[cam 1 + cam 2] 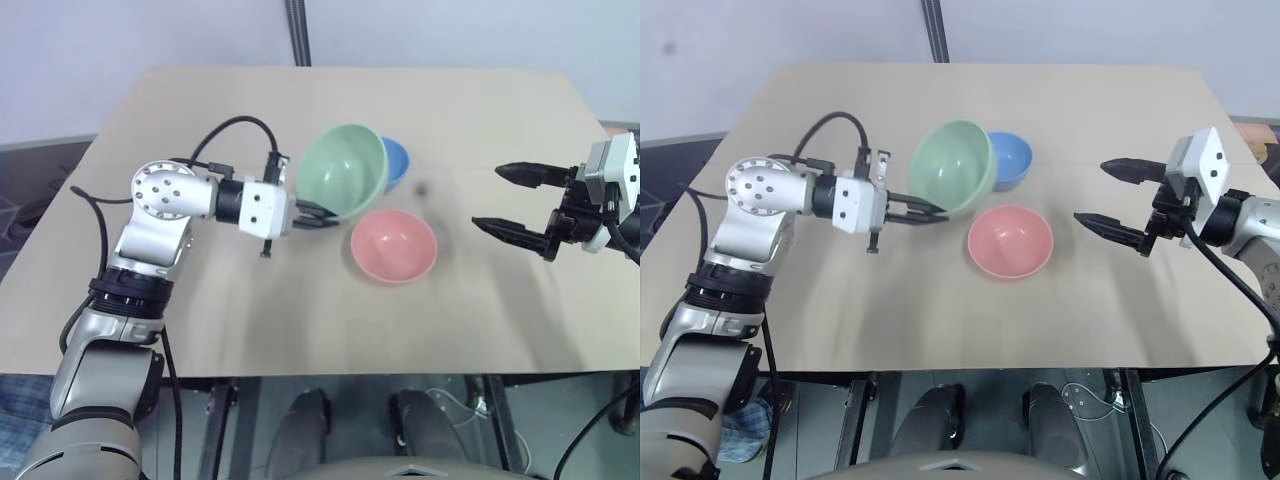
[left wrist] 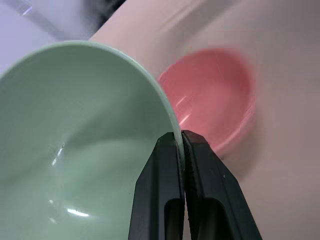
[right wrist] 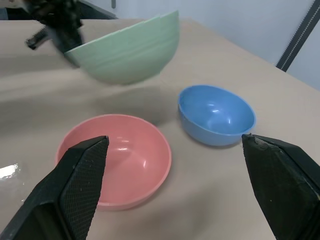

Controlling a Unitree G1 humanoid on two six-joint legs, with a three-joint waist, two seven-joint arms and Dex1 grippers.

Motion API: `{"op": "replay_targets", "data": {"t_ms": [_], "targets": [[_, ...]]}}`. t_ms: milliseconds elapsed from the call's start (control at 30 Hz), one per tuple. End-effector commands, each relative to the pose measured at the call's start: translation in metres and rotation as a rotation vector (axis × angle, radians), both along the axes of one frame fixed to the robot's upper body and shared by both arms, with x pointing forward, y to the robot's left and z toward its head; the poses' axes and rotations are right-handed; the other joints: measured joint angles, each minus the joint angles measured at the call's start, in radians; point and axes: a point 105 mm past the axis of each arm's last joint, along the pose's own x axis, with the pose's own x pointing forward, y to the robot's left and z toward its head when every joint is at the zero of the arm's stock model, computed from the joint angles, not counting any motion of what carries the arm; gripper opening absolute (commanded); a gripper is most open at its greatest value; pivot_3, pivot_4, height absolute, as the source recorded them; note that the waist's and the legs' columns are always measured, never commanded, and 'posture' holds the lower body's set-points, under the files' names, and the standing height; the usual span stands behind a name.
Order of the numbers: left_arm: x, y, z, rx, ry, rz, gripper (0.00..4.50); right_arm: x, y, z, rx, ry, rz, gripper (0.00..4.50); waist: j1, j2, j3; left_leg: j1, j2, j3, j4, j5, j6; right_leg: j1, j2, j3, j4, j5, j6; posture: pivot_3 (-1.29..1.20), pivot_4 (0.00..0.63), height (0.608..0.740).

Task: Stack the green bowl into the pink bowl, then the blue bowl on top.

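Observation:
The green bowl hangs tilted above the table, its rim pinched by my left gripper, which is shut on it; the wrist view shows the two fingers clamped over the rim of the green bowl. The pink bowl sits upright on the table just right of and below the held bowl. The blue bowl rests behind, partly hidden by the green one. My right gripper stands open off to the right, level, facing the bowls, with nothing between its fingers.
The beige table has free room in front and on both sides of the bowls. A dark pole rises behind the table's far edge.

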Motion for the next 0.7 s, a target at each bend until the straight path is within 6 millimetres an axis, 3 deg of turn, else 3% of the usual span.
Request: {"op": "replay_targets", "data": {"t_ms": [33, 367, 700], "targets": [[-0.018, -0.003, 0.005, 0.141, -0.031, -0.133, 0.06, -0.003, 0.001, 0.009, 0.002, -0.049, 0.011, 4.5, 0.0, 0.001, 0.0, 0.0, 0.0, 0.0, 0.0, 0.0, 0.0, 0.0, 0.0, 0.0, 0.0, 0.0, 0.0, 0.0, 0.15, 0.74], [0.006, -0.022, 0.015, 0.161, -0.182, -0.198, 0.06, -0.006, 0.002, 0.008, 0.003, -0.049, 0.01, 4.5, 0.005, 0.0, 0.002, -0.001, 0.0, -0.001, 0.002, 0.0, 0.0, 0.001, 0.0, 0.0, 0.0, 0.0, 0.0, 0.0, 0.15, 0.74], [0.001, -0.04, 0.016, 0.116, -0.198, -0.297, 0.06, -0.008, 0.005, 0.006, -0.002, -0.045, 0.017, 4.5, 0.003, 0.001, 0.003, -0.001, 0.0, 0.0, 0.003, 0.0, 0.0, 0.001, 0.0, 0.0, 0.0, 0.0, 0.0, 0.0, 0.15, 0.74]]}}
